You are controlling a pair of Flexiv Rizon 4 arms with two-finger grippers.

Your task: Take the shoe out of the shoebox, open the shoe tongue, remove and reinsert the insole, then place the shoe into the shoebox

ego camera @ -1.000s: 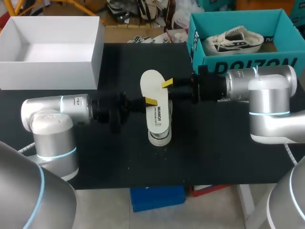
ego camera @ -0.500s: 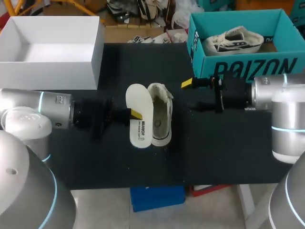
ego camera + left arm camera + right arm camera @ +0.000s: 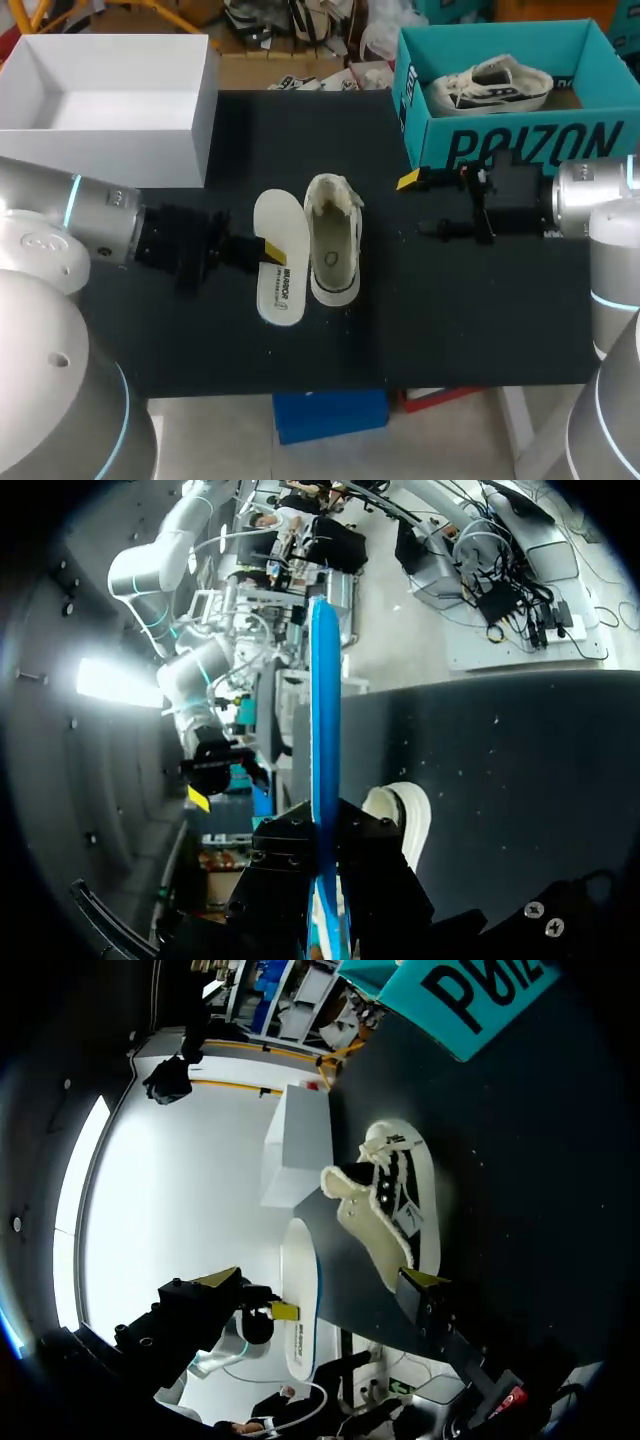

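We look down on a bench (image 3: 470, 320) with a matte black top, flecked here and there with small pale specks. An open white box (image 3: 100, 155) stands at its far corner, its inside brightly lit. The dark top spreads out in front of that box.

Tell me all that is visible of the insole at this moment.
The insole is white on top, with dark print near the heel and a blue edge. It is out of the shoe and is held up well above the table, pointing the same way. The left gripper is shut on its outer side edge.
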